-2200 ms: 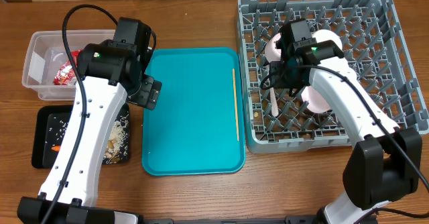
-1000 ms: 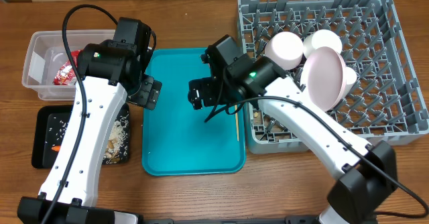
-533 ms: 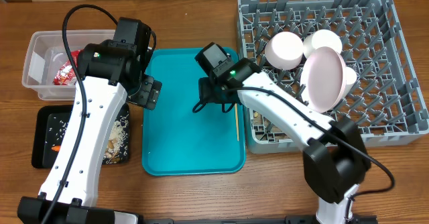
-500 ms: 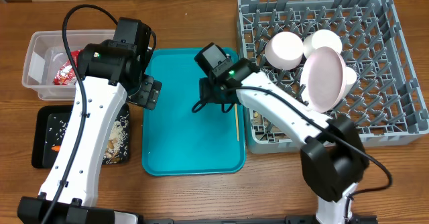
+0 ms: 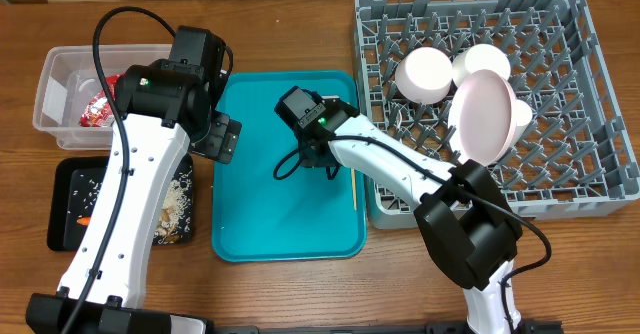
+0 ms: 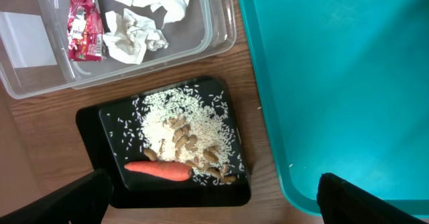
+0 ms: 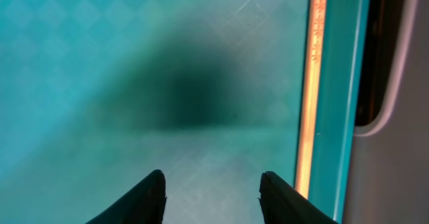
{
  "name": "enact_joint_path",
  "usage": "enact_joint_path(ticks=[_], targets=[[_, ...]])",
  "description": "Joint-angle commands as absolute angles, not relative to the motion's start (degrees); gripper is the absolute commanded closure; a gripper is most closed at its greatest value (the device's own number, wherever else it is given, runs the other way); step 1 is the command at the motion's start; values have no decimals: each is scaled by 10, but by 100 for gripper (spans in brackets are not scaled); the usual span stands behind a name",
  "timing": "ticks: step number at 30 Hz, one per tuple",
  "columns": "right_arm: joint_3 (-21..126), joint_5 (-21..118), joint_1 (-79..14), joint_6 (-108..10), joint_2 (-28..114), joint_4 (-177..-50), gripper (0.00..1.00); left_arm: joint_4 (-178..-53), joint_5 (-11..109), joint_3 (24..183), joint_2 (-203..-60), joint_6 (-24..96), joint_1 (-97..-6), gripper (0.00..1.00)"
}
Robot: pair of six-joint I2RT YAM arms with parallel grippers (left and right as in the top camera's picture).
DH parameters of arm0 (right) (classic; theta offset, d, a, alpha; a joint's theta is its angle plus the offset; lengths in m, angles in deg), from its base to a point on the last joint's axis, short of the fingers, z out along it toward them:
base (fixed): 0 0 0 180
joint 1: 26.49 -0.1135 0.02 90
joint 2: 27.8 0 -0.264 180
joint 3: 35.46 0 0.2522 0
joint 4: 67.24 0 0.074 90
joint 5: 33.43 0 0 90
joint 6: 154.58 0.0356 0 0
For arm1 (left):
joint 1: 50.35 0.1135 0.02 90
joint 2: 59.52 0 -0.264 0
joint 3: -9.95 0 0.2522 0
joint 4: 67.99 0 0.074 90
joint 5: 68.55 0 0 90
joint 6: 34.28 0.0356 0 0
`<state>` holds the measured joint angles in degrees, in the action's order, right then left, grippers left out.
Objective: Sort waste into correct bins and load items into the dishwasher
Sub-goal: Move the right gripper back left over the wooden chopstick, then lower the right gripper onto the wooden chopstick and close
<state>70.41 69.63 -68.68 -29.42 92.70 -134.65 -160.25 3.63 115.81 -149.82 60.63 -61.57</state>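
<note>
My right gripper (image 7: 213, 198) hangs low over the teal tray (image 5: 260, 204), open about halfway with nothing between its fingers; from overhead, my right gripper (image 5: 297, 157) is left of the thin wooden stick (image 5: 353, 186). The stick (image 7: 311, 83) lies along the tray's right wall, just right of my right finger. In the grey dish rack (image 5: 590, 124) stand a pink plate (image 5: 487, 119) and two white bowls (image 5: 425, 74). My left gripper (image 6: 211, 207) is wide open and empty above the black tray (image 6: 90, 120), which holds rice, nuts and a carrot (image 6: 159, 171). The clear tub (image 6: 218, 23) holds a red wrapper (image 6: 84, 26) and napkins (image 6: 141, 23).
The teal tray lies between the two bins on the left and the dish rack on the right. Its raised rim (image 7: 342, 83) runs beside the stick, with the rack's grey wall (image 7: 395, 150) just beyond. My left arm (image 5: 130, 194) stretches over the black tray (image 5: 65, 214).
My right arm has swung left from the dish rack to the teal tray and dropped low, and its jaws have widened. The left arm has not moved.
</note>
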Motion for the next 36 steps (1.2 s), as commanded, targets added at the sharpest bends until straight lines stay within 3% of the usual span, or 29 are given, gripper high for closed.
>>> enact_joint_path(ticks=[1,9,15,36], targets=[[712,724,-686,-285,926,-1348,57,-1604,31,1168,-1492,615,-616,0],[692,751,-686,-285,928,-1335,56,-1604,31,1168,-1492,615,-616,0],[672,761,-676,-285,928,-1322,44,-1604,31,1168,-1492,615,-616,0],[639,771,-668,-290,928,-1275,44,-1604,31,1168,-1492,615,-616,0]])
